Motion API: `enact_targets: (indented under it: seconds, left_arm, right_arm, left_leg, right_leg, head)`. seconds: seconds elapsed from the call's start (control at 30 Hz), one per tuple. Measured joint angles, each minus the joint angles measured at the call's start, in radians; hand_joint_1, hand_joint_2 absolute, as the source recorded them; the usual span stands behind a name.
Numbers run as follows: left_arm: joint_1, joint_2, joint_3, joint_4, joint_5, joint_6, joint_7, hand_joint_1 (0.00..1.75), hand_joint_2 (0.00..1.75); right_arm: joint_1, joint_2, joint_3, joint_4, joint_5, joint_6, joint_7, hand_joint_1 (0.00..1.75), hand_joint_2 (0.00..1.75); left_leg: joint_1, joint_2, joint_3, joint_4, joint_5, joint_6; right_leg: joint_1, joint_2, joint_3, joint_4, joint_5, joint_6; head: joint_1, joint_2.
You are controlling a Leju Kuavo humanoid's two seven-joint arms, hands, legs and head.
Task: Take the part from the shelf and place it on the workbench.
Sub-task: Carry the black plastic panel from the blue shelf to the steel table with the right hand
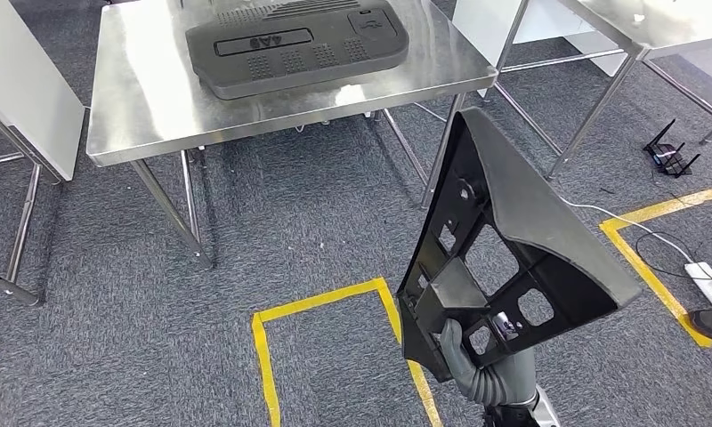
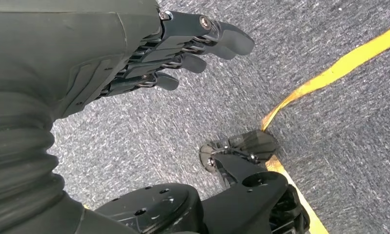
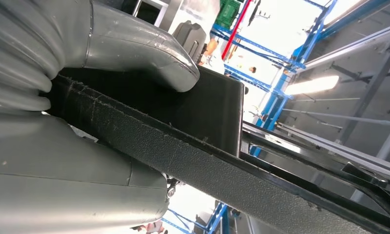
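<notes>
My right hand (image 1: 464, 356) fingers (image 3: 139, 48) pinch the black part (image 1: 504, 249), held up over the carpet (image 1: 317, 231). My left hand (image 2: 134, 58) fingers (image 2: 222, 36) are open, holding nothing.

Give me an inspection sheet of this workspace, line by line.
Surface: steel workbench ahead, across grey carpet.
Job's things: black plastic part held upright, off the bench; a similar dark panel already lies flat on it.
Clutter: nothing seen on the bench besides that panel.
Hands: right hand grips the part's lower edge; left hand holds nothing, fingers open above the carpet.
Cables: white cable running to a power strip; black router on the floor.
Surroundings: yellow floor tape; more steel tables alongside.
</notes>
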Motion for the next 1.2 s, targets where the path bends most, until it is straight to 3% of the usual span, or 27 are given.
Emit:
enact_targets:
  seconds: [0.5,0.67,0.73,0.83,0.87,0.9,0.93,1.0,1.03,1.07,1.13,1.2]
  left_arm:
    - [0.0,0.0,0.0,0.0,-0.01,-0.002,-0.006,0.0,1.75]
    - [0.0,-0.001,0.0,0.0,-0.012,0.0,-0.005,0.0,1.75]
    - [-0.001,-0.003,0.0,0.0,-0.013,0.002,-0.004,0.0,1.75]
    - [-0.002,-0.004,0.0,0.0,-0.014,0.003,-0.004,0.0,1.75]
    - [-0.002,-0.004,0.0,0.0,-0.014,0.003,-0.003,0.0,1.75]
    - [-0.002,-0.004,0.0,0.0,-0.014,0.003,-0.003,0.0,1.75]
    - [-0.002,-0.005,0.0,0.0,-0.014,0.003,-0.003,0.0,1.75]
    - [-0.002,-0.004,0.0,0.0,-0.014,0.004,-0.002,0.0,1.75]
    - [-0.002,-0.003,0.0,0.0,-0.014,0.004,-0.002,0.0,1.75]
    - [-0.002,-0.002,0.0,0.0,-0.014,0.004,-0.002,0.0,1.75]
    - [-0.001,-0.002,0.0,0.0,-0.014,0.005,-0.001,0.0,1.75]
    - [0.001,-0.002,0.0,0.0,-0.015,0.005,-0.001,0.0,1.75]
  right_arm:
    - [0.0,0.0,-0.001,0.002,-0.001,0.0,0.005,1.75,1.75]
    - [-0.001,0.002,-0.001,0.002,0.001,0.0,0.006,1.75,1.75]
    - [-0.001,0.002,-0.001,0.002,0.003,0.0,0.006,1.75,1.75]
    - [-0.001,0.003,-0.001,0.003,0.004,0.0,0.006,1.75,1.75]
    - [0.0,0.003,-0.001,0.004,0.004,0.0,0.007,1.75,1.75]
    - [0.0,0.002,-0.001,0.005,0.004,0.0,0.007,1.75,1.75]
    - [0.0,0.002,-0.001,0.006,0.004,-0.001,0.008,1.75,1.75]
    - [-0.001,0.002,-0.001,0.006,0.004,-0.001,0.009,1.75,1.75]
    - [-0.001,0.002,-0.001,0.007,0.004,-0.001,0.009,1.75,1.75]
    - [-0.001,0.003,-0.001,0.008,0.004,0.0,0.009,1.75,1.75]
    - [0.0,0.003,-0.001,0.008,0.004,-0.001,0.009,1.75,1.75]
    - [-0.001,0.003,-0.003,0.008,0.005,-0.001,0.009,1.75,1.75]
  left_leg:
    - [0.004,0.0,0.0,-0.001,0.003,0.002]
    - [0.001,-0.001,0.004,-0.014,0.01,0.02]
    - [0.008,0.0,0.013,-0.035,0.021,0.03]
    - [0.014,-0.001,0.01,-0.042,0.027,0.034]
    - [0.016,-0.002,0.008,-0.042,0.029,0.031]
    - [0.019,-0.003,0.007,-0.042,0.03,0.027]
    - [0.023,-0.005,0.006,-0.041,0.031,0.02]
    - [0.027,-0.009,0.004,-0.036,0.03,0.0]
    - [0.026,-0.011,0.004,-0.033,0.029,-0.01]
    - [0.024,-0.012,0.004,-0.033,0.028,-0.02]
    - [0.025,-0.013,0.009,-0.041,0.031,-0.034]
    - [0.032,-0.01,0.007,-0.031,0.024,-0.04]
  right_leg:
    - [0.007,0.0,0.0,0.002,0.001,0.001]
    - [0.002,-0.001,0.007,0.0,0.003,0.011]
    - [0.001,0.005,-0.018,0.049,-0.024,0.01]
    - [-0.009,0.015,-0.109,0.227,-0.098,0.009]
    - [-0.015,0.016,-0.128,0.262,-0.105,0.016]
    - [-0.021,0.016,-0.128,0.26,-0.097,0.027]
    - [-0.028,0.016,-0.109,0.219,-0.075,0.043]
    - [-0.044,0.017,-0.041,0.084,-0.023,0.072]
    - [-0.047,0.019,-0.017,0.034,-0.007,0.073]
    - [-0.048,0.021,-0.005,0.008,0.0,0.065]
    - [-0.042,0.024,-0.004,0.006,0.003,0.037]
    - [-0.041,0.023,0.001,0.006,0.007,0.019]
  head:
    - [0.0,0.0]
    - [0.0,0.0]
    - [0.002,0.0]
    - [0.004,0.0]
    - [0.004,0.0]
    - [0.004,0.0]
    - [0.004,0.0]
    - [0.007,0.0]
    - [0.008,0.0]
    - [0.007,0.0]
    - [0.001,0.0]
    - [-0.002,0.0]
